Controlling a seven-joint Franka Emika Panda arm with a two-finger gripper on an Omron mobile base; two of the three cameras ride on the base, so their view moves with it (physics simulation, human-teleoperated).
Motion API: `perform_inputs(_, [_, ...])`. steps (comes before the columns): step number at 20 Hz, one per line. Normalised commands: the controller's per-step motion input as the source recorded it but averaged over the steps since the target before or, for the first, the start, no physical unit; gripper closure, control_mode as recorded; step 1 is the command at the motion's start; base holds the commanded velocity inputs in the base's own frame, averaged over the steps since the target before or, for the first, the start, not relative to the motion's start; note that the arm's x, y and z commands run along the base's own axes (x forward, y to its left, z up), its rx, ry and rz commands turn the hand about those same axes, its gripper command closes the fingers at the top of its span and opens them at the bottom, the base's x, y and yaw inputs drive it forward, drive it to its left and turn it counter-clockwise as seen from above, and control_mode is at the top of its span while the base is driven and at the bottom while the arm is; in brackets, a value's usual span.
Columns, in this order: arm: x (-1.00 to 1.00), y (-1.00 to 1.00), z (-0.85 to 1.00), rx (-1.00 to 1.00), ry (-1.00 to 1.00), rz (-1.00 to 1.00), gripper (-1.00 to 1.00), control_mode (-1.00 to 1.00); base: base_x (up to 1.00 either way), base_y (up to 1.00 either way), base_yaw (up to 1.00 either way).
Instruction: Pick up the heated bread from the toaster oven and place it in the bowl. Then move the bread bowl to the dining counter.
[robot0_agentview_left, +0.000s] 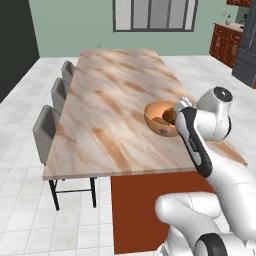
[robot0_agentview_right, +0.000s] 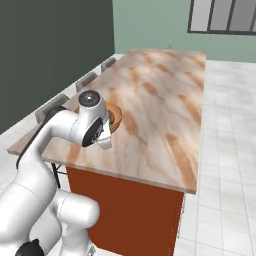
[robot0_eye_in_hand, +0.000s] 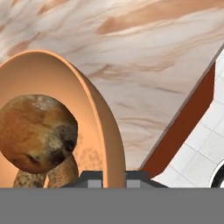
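Note:
The orange-tan bowl (robot0_agentview_left: 156, 111) is over the near right part of the dining counter (robot0_agentview_left: 110, 110), tilted. Whether it touches the marbled top I cannot tell. My gripper (robot0_agentview_left: 176, 113) is shut on the bowl's near rim. In the hand view the rim (robot0_eye_in_hand: 103, 131) runs down between my gripper's (robot0_eye_in_hand: 114, 177) two dark fingertips. The heated bread (robot0_eye_in_hand: 37, 131), round and brown with a dark patch, lies inside the bowl, with another brown piece under it. From the right base view the bowl (robot0_agentview_right: 116, 116) peeks out behind my wrist, over the counter (robot0_agentview_right: 160, 100).
Three grey stools (robot0_agentview_left: 47, 127) line the counter's left side. The counter's near edge and reddish-brown base (robot0_agentview_left: 140, 210) are just below the bowl, with white floor tiles (robot0_eye_in_hand: 197, 148) beyond the corner. Dark red cabinets (robot0_agentview_left: 225, 42) stand far right.

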Motion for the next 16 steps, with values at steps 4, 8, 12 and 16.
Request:
perform_inputs(4, [1.0,0.51,-0.59,0.0,0.02,0.0,1.0,-1.0,0.0,0.0,0.0])
perform_inputs(8, [1.0,0.46,-0.76,-0.01,0.07,0.0,1.0,-1.0,0.0,0.0,0.0])
perform_inputs(12, [0.99,0.24,-0.74,-0.07,0.05,0.0,1.0,-1.0,0.0,0.0,0.0])
perform_inputs(16, [0.39,0.0,-0.13,-0.04,0.02,0.0,-1.0,-1.0,0.0,0.0,0.0])
